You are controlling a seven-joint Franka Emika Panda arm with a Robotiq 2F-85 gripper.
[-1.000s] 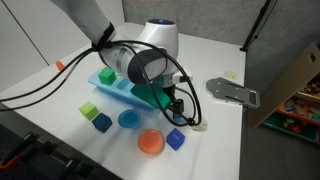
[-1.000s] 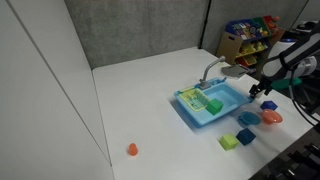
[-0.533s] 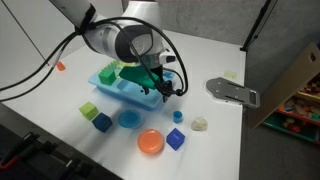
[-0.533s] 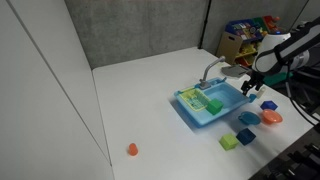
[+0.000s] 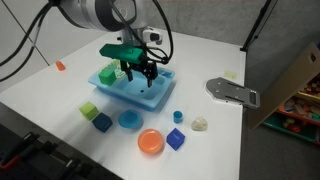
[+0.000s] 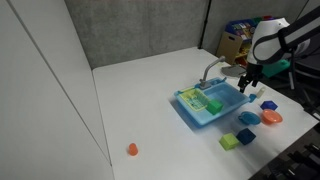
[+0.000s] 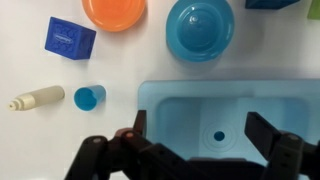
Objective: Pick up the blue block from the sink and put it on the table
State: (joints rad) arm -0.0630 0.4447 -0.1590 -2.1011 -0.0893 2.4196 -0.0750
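Observation:
The dark blue block [image 5: 176, 139] rests on the white table [image 5: 215, 60], next to the orange bowl [image 5: 150, 142]. It also shows in an exterior view [image 6: 268, 104] and at the top left of the wrist view [image 7: 69, 38]. The light blue sink [image 5: 133, 92] stands mid-table, also seen in an exterior view [image 6: 224, 108]. The wrist view looks into its bare basin [image 7: 180, 120]. My gripper [image 5: 139, 70] hovers over the sink's near end, open and empty [image 7: 200, 132].
A round blue bowl [image 5: 128, 120], a teal cube [image 5: 102, 122], a green cube [image 5: 89, 110], a tiny blue cylinder [image 5: 178, 116] and a white piece [image 5: 200, 123] lie in front of the sink. A green block [image 6: 213, 104] lies in the sink. An orange cup [image 5: 59, 66] stands far off.
My gripper has risen from low over the table near the white piece and moved back over the sink. The blue block has stayed on the table.

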